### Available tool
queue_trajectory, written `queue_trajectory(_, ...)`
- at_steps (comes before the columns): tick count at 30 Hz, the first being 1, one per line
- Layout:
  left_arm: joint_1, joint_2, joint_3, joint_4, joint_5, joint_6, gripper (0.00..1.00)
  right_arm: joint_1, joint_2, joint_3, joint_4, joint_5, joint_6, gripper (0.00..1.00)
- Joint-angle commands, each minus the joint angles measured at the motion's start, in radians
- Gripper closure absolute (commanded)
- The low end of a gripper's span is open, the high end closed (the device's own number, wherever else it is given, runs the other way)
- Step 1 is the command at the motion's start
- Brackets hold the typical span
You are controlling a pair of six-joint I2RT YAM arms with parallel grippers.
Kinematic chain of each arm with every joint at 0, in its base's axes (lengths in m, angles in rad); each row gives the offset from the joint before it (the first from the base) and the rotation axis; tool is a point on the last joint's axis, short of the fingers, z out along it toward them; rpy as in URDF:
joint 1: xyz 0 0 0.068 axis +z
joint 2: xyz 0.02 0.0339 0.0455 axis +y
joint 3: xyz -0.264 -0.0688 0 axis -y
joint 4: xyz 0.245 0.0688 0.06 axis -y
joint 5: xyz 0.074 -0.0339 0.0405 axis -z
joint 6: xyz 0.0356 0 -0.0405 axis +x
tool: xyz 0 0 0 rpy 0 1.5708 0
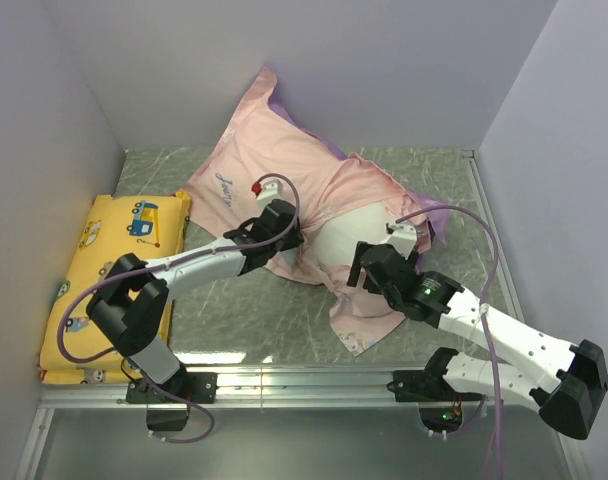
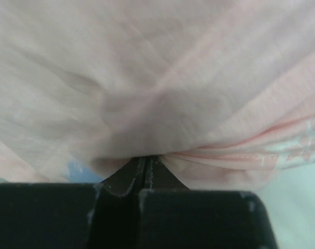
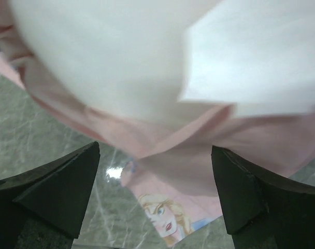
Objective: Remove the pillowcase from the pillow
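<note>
**Top view.** Shows the pillowcase (image 1: 284, 165) spread pale-pink side up over the far middle of the table (image 1: 244, 315), with one corner climbing the back wall (image 1: 384, 60) and a strip of purple along its far edge. Shows the pillow (image 1: 349, 242) as a bare white rounded end bulging from the cover's near right part, with pink fabric draped over its far side and a flap of the cover lying toward the table's near edge. Places the left gripper (image 1: 287, 238) at the cover's near hem, just left of the bared pillow, and the right gripper (image 1: 359, 262) at the pillow's near right flank. Shows also a yellow vehicle-print pillow (image 1: 104, 285) lying flat along the left wall (image 1: 44, 130), well apart from both grippers.

**Left wrist view.** Shows the left gripper (image 2: 147, 168) fully closed, jaws pressed together on a gathered fold of pillowcase (image 2: 157, 78), with creases radiating from the pinch (a sliver of blue visible at lower left).

**Right wrist view.** Shows the right gripper (image 3: 155, 155) spread wide and holding nothing, with one finger at each lower corner. Frames, between and beyond the fingers, the white pillow (image 3: 121, 62) above and the pink rim of the pillowcase (image 3: 168, 174) below it; cannot tell whether either finger touches fabric. Shows, lower down, a printed princess face (image 3: 162, 220) on the flap lying on the marbled table (image 3: 38, 135).
</note>
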State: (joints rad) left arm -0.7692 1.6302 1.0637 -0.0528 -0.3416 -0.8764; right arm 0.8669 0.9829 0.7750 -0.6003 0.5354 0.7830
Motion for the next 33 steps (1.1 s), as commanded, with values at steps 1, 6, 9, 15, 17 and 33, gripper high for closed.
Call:
queue_trajectory(1,0.062,-0.072,-0.033,0.007,0.004,0.022,0.99,-0.055,-0.024,-0.019,0.059,0.008,-0.014,0.06)
queue_trajectory(6,0.090,-0.087,-0.042,0.004,0.016,0.031,1.00,-0.080,0.036,-0.002,0.085,-0.077,-0.044,0.48)
queue_trajectory(9,0.110,-0.072,-0.036,0.005,0.035,0.036,1.00,-0.066,-0.004,-0.028,0.108,-0.165,-0.042,0.84)
queue_trajectory(15,0.137,-0.023,-0.019,0.024,0.070,0.040,0.99,-0.031,-0.222,-0.212,0.143,-0.336,0.057,1.00)
queue_trajectory(17,0.140,-0.018,-0.015,0.030,0.082,0.039,1.00,-0.029,-0.312,-0.306,0.175,-0.365,0.108,1.00)
queue_trajectory(33,0.070,-0.128,0.054,-0.077,0.109,0.123,0.60,-0.026,-0.214,-0.496,0.427,-0.365,0.199,1.00)
